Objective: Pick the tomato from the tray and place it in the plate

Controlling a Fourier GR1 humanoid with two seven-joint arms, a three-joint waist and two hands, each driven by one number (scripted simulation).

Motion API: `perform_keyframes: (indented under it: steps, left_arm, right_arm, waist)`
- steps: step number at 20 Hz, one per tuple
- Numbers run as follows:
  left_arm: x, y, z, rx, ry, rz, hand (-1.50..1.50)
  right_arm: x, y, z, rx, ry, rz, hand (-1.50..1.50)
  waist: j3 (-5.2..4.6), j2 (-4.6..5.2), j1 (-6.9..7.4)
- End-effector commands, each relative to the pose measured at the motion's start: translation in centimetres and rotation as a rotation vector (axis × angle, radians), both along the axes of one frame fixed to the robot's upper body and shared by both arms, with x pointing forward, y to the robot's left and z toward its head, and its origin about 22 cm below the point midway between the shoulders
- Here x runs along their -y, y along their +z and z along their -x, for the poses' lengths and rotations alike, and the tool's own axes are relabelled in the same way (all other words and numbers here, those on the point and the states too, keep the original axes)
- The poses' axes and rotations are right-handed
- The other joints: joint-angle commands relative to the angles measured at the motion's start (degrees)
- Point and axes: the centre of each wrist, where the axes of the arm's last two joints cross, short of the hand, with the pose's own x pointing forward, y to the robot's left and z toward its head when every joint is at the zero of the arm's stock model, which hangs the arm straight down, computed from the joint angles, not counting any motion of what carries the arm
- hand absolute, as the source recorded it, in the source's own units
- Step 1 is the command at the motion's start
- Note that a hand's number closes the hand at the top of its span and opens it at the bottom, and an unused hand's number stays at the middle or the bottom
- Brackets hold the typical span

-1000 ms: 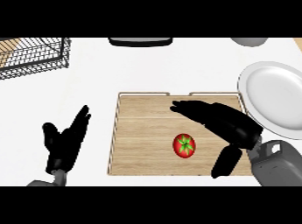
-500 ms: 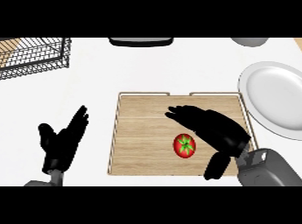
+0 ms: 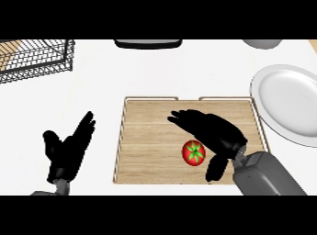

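Wood tray (image 3: 147, 137) lies flat on the white counter (image 3: 161, 73), with a raised rim on the left, right and far sides and one small gap in the middle of its far edge. Its only content is the tomato (image 3: 194, 152), red with a green star-shaped stem facing up, resting on the tray's floor toward the near right part. To the right of the tray, just beside its right rim, sits the white plate (image 3: 296, 103), with nothing on it. A black wire rack (image 3: 25, 59) stands at the far left corner of the counter, well apart from the tray.

The right hand (image 3: 212, 128) comes in from the lower right on its grey forearm and hangs over the tray, palm down, fingers stretched toward the far left and relaxed, holding nothing. Its thumb (image 3: 215, 167) points down just to the right of the tomato; whether it touches the fruit cannot be told. The left hand (image 3: 65, 151) shows at the lower left, off the tray on the counter side, open with fingers up, at rest.
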Motion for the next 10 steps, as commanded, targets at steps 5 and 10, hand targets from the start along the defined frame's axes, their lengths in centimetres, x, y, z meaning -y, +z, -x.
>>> perform_keyframes:
  steps: [5,10]
  left_arm:
    - [-0.2,-1.0,0.5,-0.042,0.007,-0.01,0.0]
    - [-0.7,-0.3,-0.8,-0.042,0.002,-0.013,0.0]
  right_arm:
    - [-0.6,-2.1,-0.4,-0.003,0.076,0.135,1.5]
    - [-2.2,-3.3,-0.3,0.077,0.123,0.106,1.5]
  waist:
    - [-0.27,0.26,-0.02]
    - [-0.25,0.25,-0.01]
